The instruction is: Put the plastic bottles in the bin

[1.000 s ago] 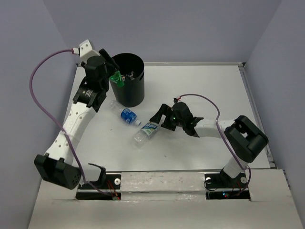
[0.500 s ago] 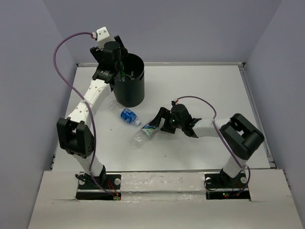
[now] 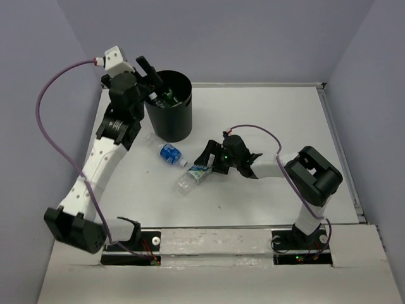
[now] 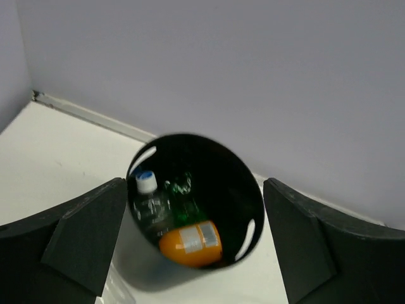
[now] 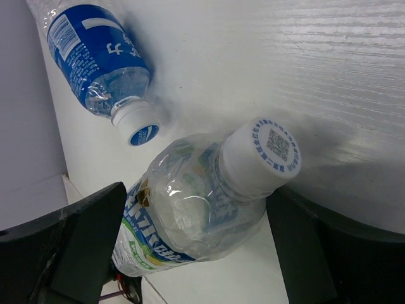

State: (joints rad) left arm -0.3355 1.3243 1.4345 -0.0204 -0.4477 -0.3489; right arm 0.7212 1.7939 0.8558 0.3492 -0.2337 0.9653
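Note:
The black bin point(image 3: 171, 121) stands at the back left. Looking down in the left wrist view, the bin point(image 4: 231, 174) holds an orange bottle point(image 4: 190, 242), a green bottle point(image 4: 182, 195) and a clear bottle point(image 4: 149, 204). My left gripper point(image 3: 150, 73) hangs open over the bin's left rim with nothing between its fingers. On the table lie a blue-labelled bottle point(image 3: 169, 152) and a clear bottle with a white-blue label point(image 3: 192, 177). My right gripper point(image 3: 204, 163) is open, its fingers point(image 5: 69, 247) on either side of that bottle's point(image 5: 190, 215) cap end.
The blue-labelled bottle point(image 5: 95, 57) lies just beyond the straddled one, its cap pointing towards it. Grey walls close the table at the back and both sides. Purple cables loop off both arms.
The left gripper let the green bottle go into the bin, opened wide and drew back to the rim's left. The right gripper slid left over the white-blue bottle and its jaws narrowed slightly.

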